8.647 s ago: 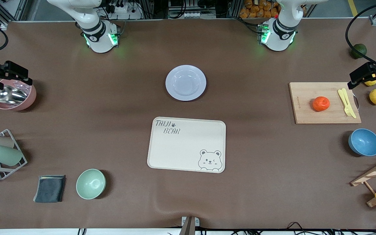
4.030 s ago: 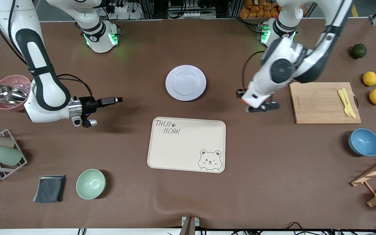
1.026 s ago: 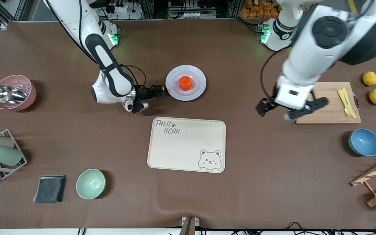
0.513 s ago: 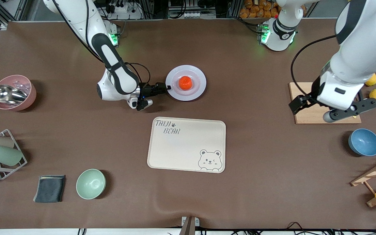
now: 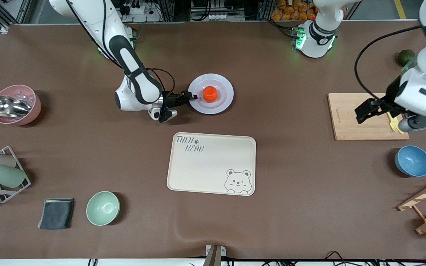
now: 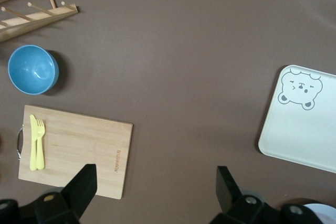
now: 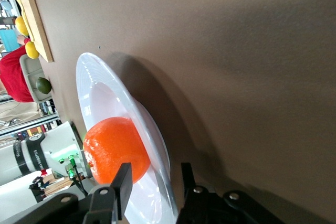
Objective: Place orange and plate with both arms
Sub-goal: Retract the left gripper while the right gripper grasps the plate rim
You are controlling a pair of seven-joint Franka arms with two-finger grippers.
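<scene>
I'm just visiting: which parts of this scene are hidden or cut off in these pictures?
- Front view: the left tool hangs over the cutting board and covers part of the yellow fork.
- Right wrist view: the right tool straddles the plate rim; whether it touches is unclear. The orange hides the plate's middle.
- Left wrist view: the plate is cut off at the edge.

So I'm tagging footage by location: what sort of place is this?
Probably a robotics lab: two Franka arm bases bolted to a brown-covered table, an aluminium frame and cabling along its edge, and staged kitchenware such as the bear-print tray.
</scene>
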